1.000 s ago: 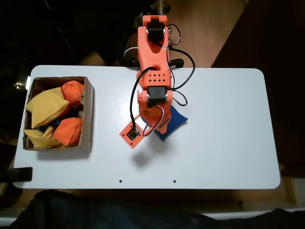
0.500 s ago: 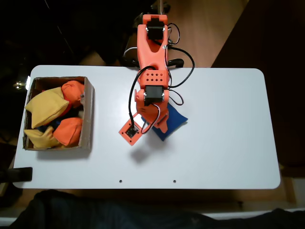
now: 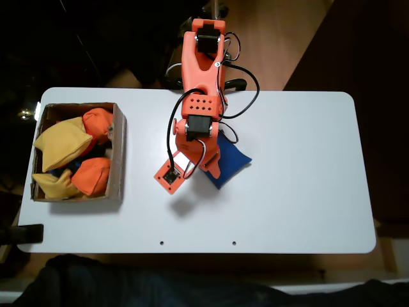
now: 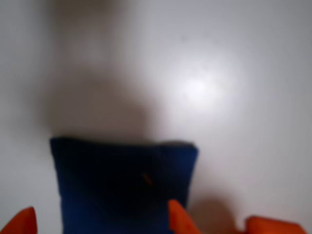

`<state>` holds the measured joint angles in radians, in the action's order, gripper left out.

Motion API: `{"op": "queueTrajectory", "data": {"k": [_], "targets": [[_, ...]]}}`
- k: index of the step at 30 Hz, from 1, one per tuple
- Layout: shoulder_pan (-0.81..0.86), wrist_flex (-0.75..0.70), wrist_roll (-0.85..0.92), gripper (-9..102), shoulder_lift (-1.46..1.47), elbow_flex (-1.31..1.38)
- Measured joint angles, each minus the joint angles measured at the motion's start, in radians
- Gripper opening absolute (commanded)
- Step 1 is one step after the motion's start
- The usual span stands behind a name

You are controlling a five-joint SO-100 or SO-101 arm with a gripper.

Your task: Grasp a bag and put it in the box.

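Since a second ago my orange arm has swung left in the fixed view, uncovering more of the royal-blue square fabric beanbag (image 3: 229,165). My pincer (image 4: 100,219) stands open, tips straddling the beanbag's near edge, gripping nothing that I can confirm. Beanbag lies on the white table (image 3: 307,192), well apart from the brown cardboard box (image 3: 119,160) holding yellow and orange beanbags. Dark room around.

In the fixed view the box (image 3: 119,153) sits at the table's (image 3: 307,192) left end, holding several beanbags (image 3: 61,144). The bag (image 3: 230,163) lies near the table's centre, well right of the box, partly under the arm (image 3: 203,70), which reaches in from the top edge.
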<state>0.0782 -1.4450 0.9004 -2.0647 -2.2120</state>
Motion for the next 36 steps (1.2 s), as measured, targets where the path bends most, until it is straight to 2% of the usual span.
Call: {"op": "queueTrajectory", "data": {"k": [21,36], "targets": [[0.06,0.025,0.023,53,-0.002,-0.023],[0.041,0.048,0.028,61,0.021,-0.066]]}}
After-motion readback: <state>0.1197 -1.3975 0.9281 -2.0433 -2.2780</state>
